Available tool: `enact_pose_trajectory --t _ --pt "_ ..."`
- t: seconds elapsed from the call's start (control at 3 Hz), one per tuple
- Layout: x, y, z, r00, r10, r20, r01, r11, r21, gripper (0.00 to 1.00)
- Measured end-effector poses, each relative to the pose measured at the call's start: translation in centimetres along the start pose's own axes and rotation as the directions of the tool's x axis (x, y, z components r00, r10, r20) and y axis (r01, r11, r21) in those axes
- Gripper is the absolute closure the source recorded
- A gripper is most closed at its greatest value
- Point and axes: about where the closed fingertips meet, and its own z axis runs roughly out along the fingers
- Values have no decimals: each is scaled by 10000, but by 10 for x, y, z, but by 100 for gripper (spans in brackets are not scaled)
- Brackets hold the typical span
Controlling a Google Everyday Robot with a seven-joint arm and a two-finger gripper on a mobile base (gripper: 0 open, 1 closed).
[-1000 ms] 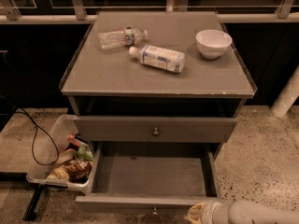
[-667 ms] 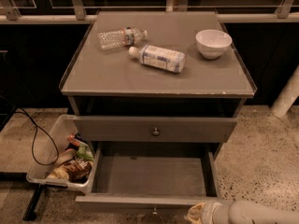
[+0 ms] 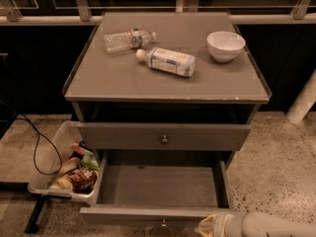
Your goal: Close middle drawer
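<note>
Squarely in view stands the grey bench. Its middle drawer is pulled far out below the shut top drawer. A snack bin sits on the floor to the left. The claw hovers at the drawer front's right end; wide or narrow, I cannot tell. Two bottles and a bowl rest on top.

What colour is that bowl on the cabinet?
The bowl is white, camera view; gripper at bottom right, beside the open middle drawer.
</note>
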Motion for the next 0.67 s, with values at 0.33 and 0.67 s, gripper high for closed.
enact_pose_trajectory --t 0.33,0.67 --pt "-1 -2 1 10000 -76 -16 76 10000 50 11" --pt "-5 -4 4 9999 -167 43 167 9999 43 0"
